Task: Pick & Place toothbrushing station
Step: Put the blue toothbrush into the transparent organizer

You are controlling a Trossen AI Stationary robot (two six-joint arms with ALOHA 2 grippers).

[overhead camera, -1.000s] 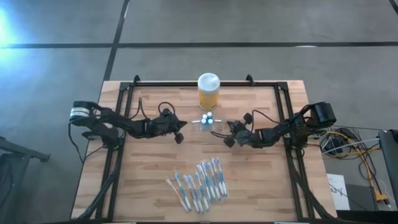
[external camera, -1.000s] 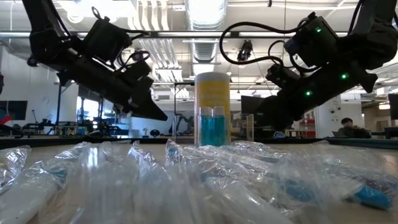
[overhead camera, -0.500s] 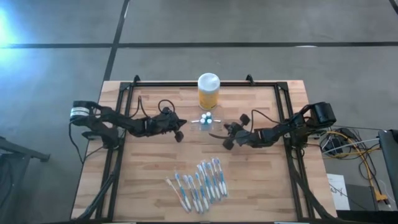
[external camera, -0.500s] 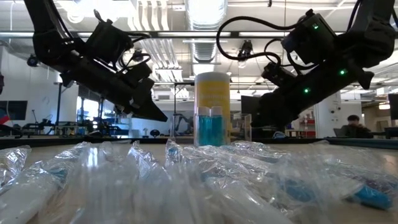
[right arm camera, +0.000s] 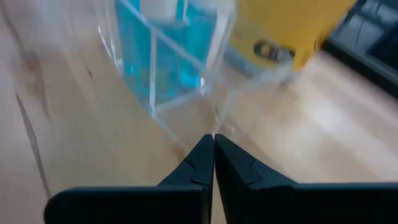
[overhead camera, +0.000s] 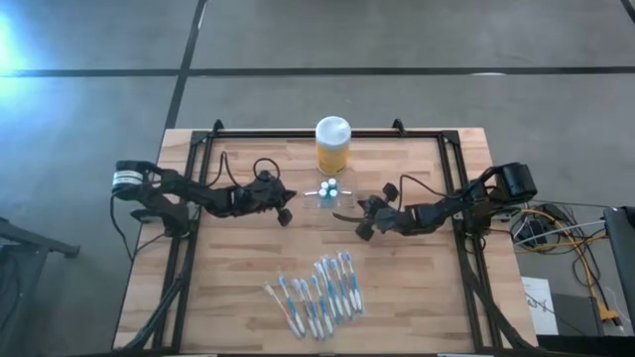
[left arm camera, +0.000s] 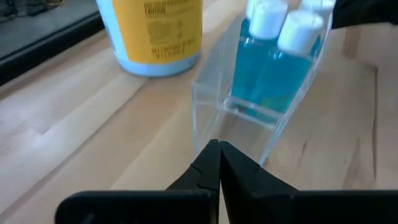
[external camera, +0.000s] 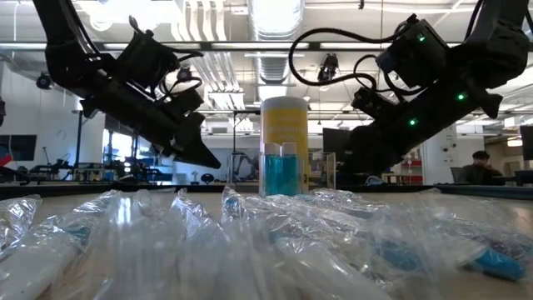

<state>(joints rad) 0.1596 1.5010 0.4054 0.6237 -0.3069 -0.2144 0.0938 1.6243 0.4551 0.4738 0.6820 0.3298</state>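
The clear toothbrushing station (overhead camera: 327, 194) stands on its base on the wood table, holding small blue bottles with white caps (left arm camera: 273, 68); it also shows in the low view (external camera: 283, 171) and the right wrist view (right arm camera: 161, 62). The yellow jar with a white lid (overhead camera: 332, 146) stands just behind it. My left gripper (overhead camera: 287, 212) is shut, above the table, a short way to the station's left (left arm camera: 219, 146). My right gripper (overhead camera: 349, 215) is shut, with its tips (right arm camera: 213, 138) at the station's right near corner. My right gripper's shut fingertips (right arm camera: 205, 149) come slanting down from the table's right side to a clear edge of the station (right arm camera: 214, 121). I cannot tell whether they touch it. My left gripper touches nothing that I can see.
Several toothbrushes in clear wrappers (overhead camera: 317, 293) lie in a row near the table's front middle and fill the low view's foreground (external camera: 250, 242). Black frame rails (overhead camera: 189, 228) run along the table's left and right sides. A person sits far back in the room (external camera: 479, 167).
My right gripper has barely moved, staying by the station, its fingers staying shut. The station and the jar have kept still.
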